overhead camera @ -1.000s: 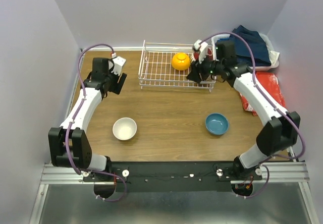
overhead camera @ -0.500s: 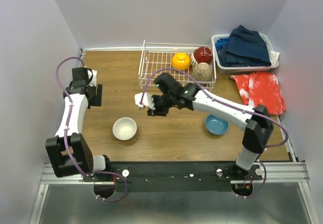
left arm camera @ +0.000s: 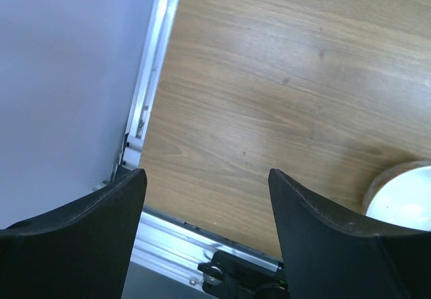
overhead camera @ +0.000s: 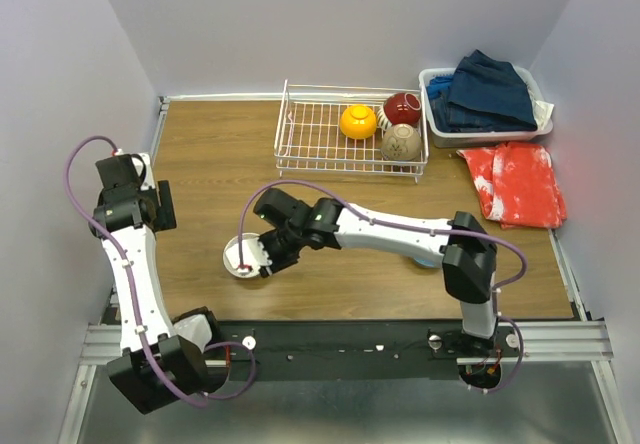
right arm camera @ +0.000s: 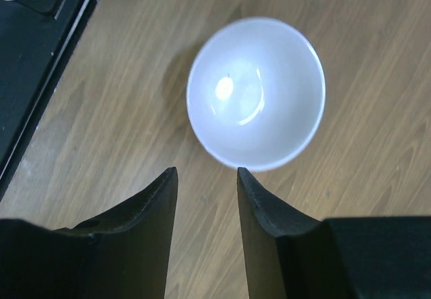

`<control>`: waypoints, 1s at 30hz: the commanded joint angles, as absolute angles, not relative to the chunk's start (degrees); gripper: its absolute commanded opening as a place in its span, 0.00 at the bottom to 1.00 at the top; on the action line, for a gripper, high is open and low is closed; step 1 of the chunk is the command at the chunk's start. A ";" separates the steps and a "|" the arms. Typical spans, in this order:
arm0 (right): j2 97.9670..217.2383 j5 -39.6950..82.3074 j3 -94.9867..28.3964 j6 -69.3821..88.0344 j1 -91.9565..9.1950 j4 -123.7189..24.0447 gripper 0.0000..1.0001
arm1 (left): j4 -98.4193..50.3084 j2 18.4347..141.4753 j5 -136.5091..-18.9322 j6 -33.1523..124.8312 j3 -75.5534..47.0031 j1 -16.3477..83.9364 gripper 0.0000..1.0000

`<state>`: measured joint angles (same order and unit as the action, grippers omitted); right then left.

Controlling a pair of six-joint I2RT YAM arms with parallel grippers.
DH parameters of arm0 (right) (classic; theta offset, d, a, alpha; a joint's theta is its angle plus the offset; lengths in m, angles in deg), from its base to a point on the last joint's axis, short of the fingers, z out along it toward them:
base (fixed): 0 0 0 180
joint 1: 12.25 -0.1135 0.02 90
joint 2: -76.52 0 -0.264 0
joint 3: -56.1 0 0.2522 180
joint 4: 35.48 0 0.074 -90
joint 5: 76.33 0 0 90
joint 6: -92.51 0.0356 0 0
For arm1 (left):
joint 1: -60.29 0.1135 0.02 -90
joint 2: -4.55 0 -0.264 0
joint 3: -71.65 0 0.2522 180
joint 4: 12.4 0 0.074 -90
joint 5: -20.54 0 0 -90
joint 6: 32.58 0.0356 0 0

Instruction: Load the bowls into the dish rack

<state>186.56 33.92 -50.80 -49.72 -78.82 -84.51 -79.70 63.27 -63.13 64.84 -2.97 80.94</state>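
A white bowl stands upright on the wooden table at the front left, and its edge also shows in the top view and the left wrist view. My right gripper is open and empty, with its fingertips just short of the bowl's near rim; in the top view this gripper partly covers the bowl. The white wire dish rack at the back holds an orange bowl, a red bowl and a tan bowl. My left gripper is open and empty over the table's left edge.
A white plastic basket of blue clothes stands at the back right, with a red cloth in front of it. My right arm stretches across the table's middle. A metal rail and a wall border the left side.
My right arm has swung from the rack down to the white bowl at the front left. My left arm has drawn back to the left edge. The blue bowl is now partly hidden under my right arm.
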 commanded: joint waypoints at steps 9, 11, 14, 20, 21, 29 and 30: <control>198.60 31.07 -59.09 -53.74 -83.18 -88.79 0.50 | -84.17 59.83 -68.23 62.08 -9.08 88.51 0.83; 199.56 29.50 -58.74 -52.95 -83.27 -87.83 0.49 | -84.34 59.48 -68.49 61.90 -8.90 88.59 0.83; 200.01 27.82 -57.77 -51.81 -83.27 -86.16 0.48 | -84.52 58.96 -69.37 61.55 -8.29 89.12 0.83; 199.31 27.38 -57.42 -51.11 -83.27 -87.03 0.11 | -84.08 59.21 -70.86 61.46 -7.58 90.00 0.82; 198.70 27.38 -57.59 -50.49 -83.27 -87.38 0.06 | -84.17 59.48 -71.21 61.55 -7.85 89.91 0.82; 188.59 33.95 -74.00 -38.74 -77.13 -100.28 0.01 | -80.05 64.21 -82.98 64.54 -14.96 88.69 0.79; 188.76 38.49 -80.64 -36.80 -75.29 -101.61 0.01 | -78.91 65.01 -84.30 64.28 -15.32 86.94 0.79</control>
